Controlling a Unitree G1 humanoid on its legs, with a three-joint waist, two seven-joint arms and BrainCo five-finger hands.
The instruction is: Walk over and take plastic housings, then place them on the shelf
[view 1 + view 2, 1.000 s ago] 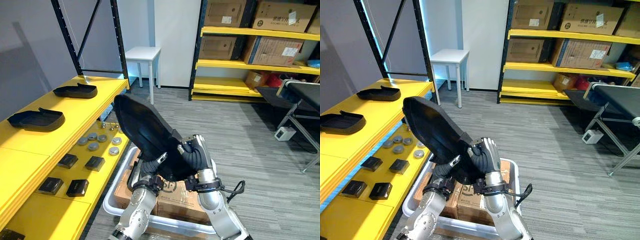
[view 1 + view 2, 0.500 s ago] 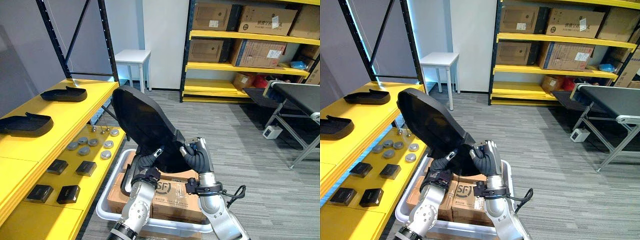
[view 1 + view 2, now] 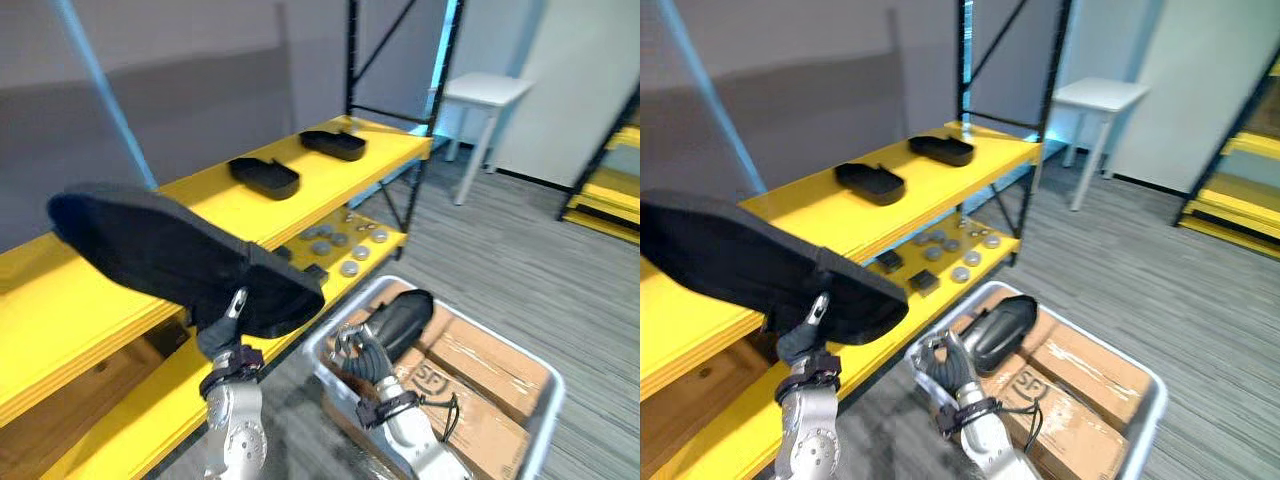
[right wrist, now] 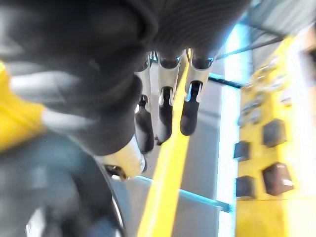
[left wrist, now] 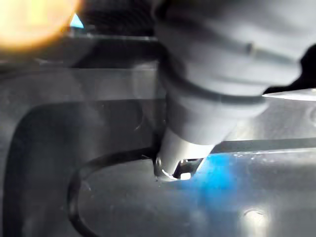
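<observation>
The plastic housing (image 3: 170, 260) being carried is a long matte-black moulded shell with a rounded nose. It is held out in the air over the near stretch of the yellow upper shelf (image 3: 390, 148) and is not yet set down. The left hand (image 3: 226, 338) bears it from beneath at its near end; whether that hand is clamped on it I cannot tell.

The main risk is probably that one-ended support. Most of the shell juts out past the hand, so it could tip nose-down or slide off, and smooth plastic gives little friction. A low approach might catch the nose on the shelf's front edge and twist the shell loose.

Further along the same shelf lie two more black housings (image 3: 265, 177) (image 3: 333, 144). They are shallow, tray-like, with raised rims, and well apart from the carried one. If it were set too far along, it could knock into them on the slick painted surface.

The lower shelf (image 3: 130, 435) holds flat grey discs (image 3: 340, 240), metal by the look of them, and small dark rectangular blocks (image 3: 890, 261).

The right hand (image 3: 385, 325) hangs empty with its fingers loosely apart. It is above a grey plastic bin (image 3: 548, 388) packed with brown cardboard boxes (image 3: 480, 360). Unused, it lends the shell no steadying. A white side table (image 3: 490, 88) stands beyond.
</observation>
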